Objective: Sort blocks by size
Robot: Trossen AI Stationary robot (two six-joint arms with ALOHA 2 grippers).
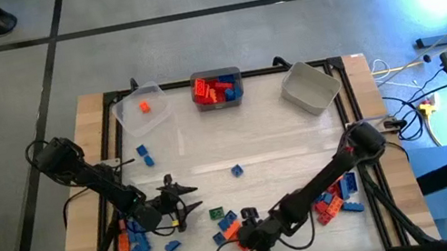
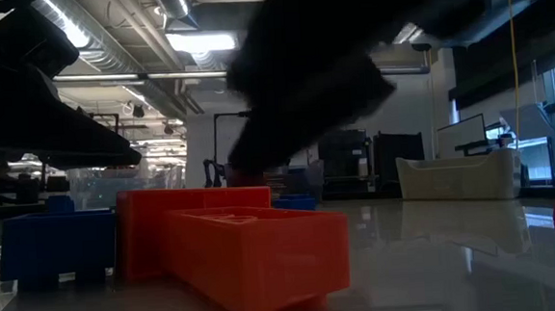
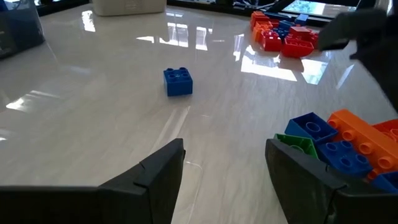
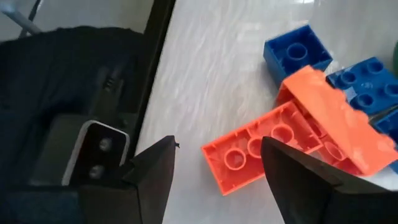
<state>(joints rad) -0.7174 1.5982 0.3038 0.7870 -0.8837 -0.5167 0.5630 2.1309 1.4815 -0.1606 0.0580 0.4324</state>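
Blocks lie on the white table in loose groups: blue and orange ones at the near left (image 1: 135, 250), a mixed heap at the near middle (image 1: 230, 224), and red and blue ones at the near right (image 1: 338, 199). A single blue block (image 3: 178, 81) lies alone mid-table. My right gripper (image 4: 217, 142) is open, slanting down over the middle heap. Its fingers stand on either side of one end of a long orange block (image 4: 264, 149) that lies hollow side up. My left gripper (image 3: 225, 143) is open and low over the table, left of that heap, with nothing between its fingers.
Along the far edge stand a clear bin (image 1: 142, 110) holding one orange block, a middle bin (image 1: 217, 88) with red and blue blocks, and a grey bin (image 1: 309, 88). Two blue blocks (image 1: 145, 154) lie at the left. A black frame (image 1: 358, 102) rims the table.
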